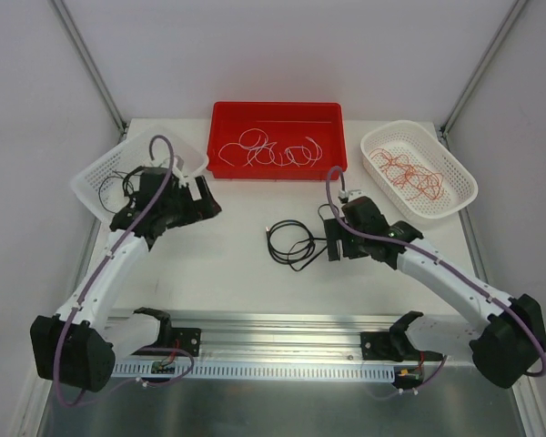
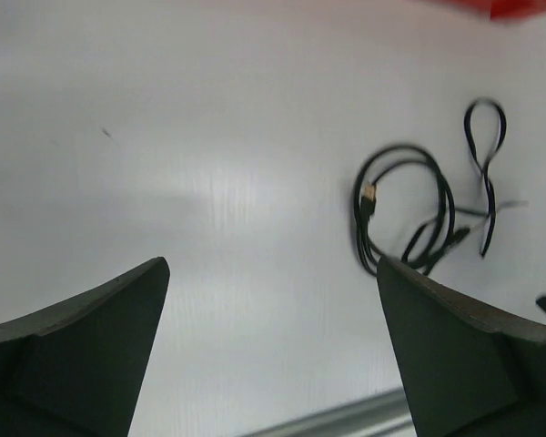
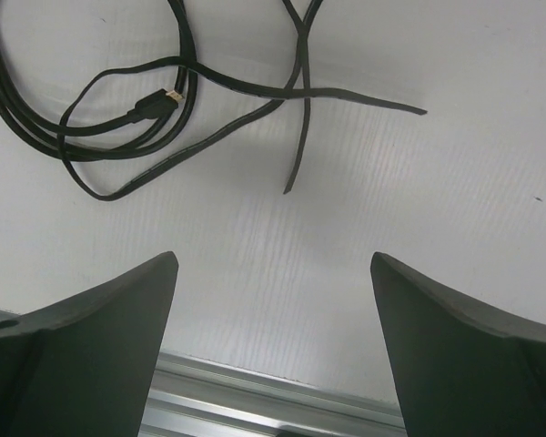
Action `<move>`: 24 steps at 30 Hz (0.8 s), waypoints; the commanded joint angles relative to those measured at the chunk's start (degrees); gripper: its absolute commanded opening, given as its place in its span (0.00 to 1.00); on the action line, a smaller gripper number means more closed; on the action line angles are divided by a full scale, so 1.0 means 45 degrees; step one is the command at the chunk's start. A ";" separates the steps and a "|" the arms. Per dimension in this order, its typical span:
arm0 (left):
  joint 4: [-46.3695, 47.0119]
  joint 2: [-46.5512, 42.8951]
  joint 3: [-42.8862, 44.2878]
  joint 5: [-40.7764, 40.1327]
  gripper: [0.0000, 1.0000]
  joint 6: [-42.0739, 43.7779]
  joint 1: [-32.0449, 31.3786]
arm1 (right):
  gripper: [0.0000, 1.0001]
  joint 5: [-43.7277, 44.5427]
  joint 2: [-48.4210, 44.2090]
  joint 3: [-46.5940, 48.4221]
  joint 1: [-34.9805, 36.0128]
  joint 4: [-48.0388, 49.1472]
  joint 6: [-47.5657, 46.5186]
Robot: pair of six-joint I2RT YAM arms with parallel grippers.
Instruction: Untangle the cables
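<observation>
Lying loose on the white worktop (image 1: 241, 282), a black cable (image 3: 153, 109) forms a flat coil between the two arms, one plug end resting inside its loops and a thin flat black strip (image 3: 364, 97) crossing beside it. The right end effector (image 3: 275, 264) stands wide open just beside the coil. The wire lies ahead of its fingertips rather than between them, and nothing is gripped. The left end effector (image 2: 273, 273) is open as well, its fingers spread over bare worktop, with the coil off to one side in its wrist view (well apart from it in the overhead view). Other cables lie sorted at the far edge: white cables (image 1: 273, 153) in a red bin (image 1: 275, 111), red-orange cables (image 1: 408, 175) in a white basket (image 1: 409, 127) on the right, and a few black cables (image 1: 116, 185) in a tilted white basket (image 1: 89, 177) on the left, close behind the left arm's wrist.
</observation>
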 commanded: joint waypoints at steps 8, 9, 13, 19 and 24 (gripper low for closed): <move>0.0184 0.0685 -0.2054 -0.2239 0.94 -0.3117 -0.6121 | 0.90 -0.1459 0.2292 0.1341 -0.0344 0.0754 -0.0329; 0.0262 0.1059 -0.1917 -0.2669 0.93 -0.3355 -0.6666 | 0.90 -0.1498 0.2293 0.1283 -0.0344 0.0773 -0.0290; 0.0360 0.3226 -0.0243 -0.3394 0.87 -0.3650 -0.7705 | 0.90 -0.1479 0.2000 0.0932 -0.0344 0.0754 -0.0153; 0.0380 0.6157 0.1791 -0.3864 0.81 -0.3318 -0.8019 | 0.90 -0.0835 0.1278 0.0288 -0.0577 0.0481 -0.0328; 0.0399 0.7371 0.2498 -0.3709 0.77 -0.3279 -0.8019 | 0.89 -0.1087 0.1237 0.0286 -0.1514 0.0675 -0.0329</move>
